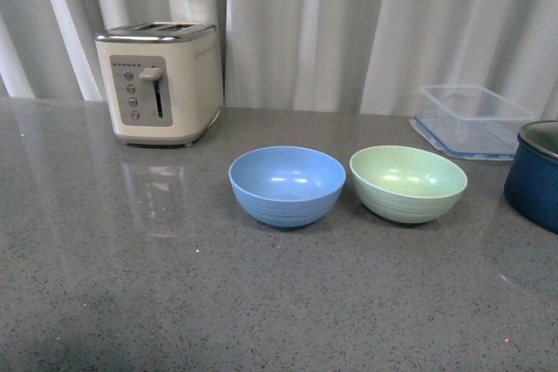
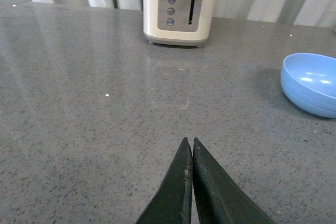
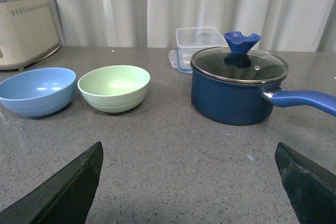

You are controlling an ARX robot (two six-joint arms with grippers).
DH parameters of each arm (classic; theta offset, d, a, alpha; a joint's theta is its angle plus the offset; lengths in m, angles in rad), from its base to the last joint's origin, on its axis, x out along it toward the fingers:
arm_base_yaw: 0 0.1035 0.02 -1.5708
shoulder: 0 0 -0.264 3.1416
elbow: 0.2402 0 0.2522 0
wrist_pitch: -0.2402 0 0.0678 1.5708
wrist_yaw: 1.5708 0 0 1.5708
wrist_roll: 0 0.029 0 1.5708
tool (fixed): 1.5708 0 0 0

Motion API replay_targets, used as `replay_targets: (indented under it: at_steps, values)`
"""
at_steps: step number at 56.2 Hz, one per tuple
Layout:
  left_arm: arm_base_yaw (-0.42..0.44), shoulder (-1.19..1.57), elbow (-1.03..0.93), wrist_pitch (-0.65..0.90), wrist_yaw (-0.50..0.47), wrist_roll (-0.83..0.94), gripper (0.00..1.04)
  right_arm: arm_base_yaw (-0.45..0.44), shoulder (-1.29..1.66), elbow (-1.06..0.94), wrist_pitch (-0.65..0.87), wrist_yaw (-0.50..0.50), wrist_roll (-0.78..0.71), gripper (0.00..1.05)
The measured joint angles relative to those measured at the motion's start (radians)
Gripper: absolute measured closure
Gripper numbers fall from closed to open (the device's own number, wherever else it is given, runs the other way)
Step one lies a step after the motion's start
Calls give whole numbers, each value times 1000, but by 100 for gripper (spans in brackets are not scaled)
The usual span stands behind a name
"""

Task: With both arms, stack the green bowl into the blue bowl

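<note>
Right gripper (image 3: 188, 150) was spread wide, left gripper (image 2: 190, 148) pressed together, both empty: you hadn't begun. Nxt move, prob.: grasp green bowl (image 3: 114, 87), just beside blue bowl (image 3: 35, 90).

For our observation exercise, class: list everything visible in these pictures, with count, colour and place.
Cream two-slot toaster: one, cream, back left.
Light sky-blue round matte bowl: one, blue, centre.
Pale mint-green round matte bowl: one, green, right beside the blue one.
Clear plastic box: one, transparent, blue-edged, back right.
Dark navy glass-lidded pot: one, navy, far right.
Grey speckled countertop: one, grey, under everything.
White curtain: one, white, behind.
Left gripper: one, black, shut.
Right gripper: one, black, open.
</note>
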State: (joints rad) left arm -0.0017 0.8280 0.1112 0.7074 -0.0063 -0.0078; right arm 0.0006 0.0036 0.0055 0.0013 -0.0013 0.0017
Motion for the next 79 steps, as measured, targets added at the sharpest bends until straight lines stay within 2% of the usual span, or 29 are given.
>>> replay_targets:
  at_steps: [17, 25, 43, 79]
  values:
    - [0, -167, -56, -110, 3, 0, 101, 0, 0, 0, 0, 0, 0, 10]
    - [0, -200, -89, -94, 4, 0, 101, 0, 0, 0, 0, 0, 0, 10]
    - [0, -417, -90, -301, 6, 0, 101, 0, 0, 0, 0, 0, 0, 10]
    - [0, -640, -90, -515, 6, 0, 101, 0, 0, 0, 0, 0, 0, 10]
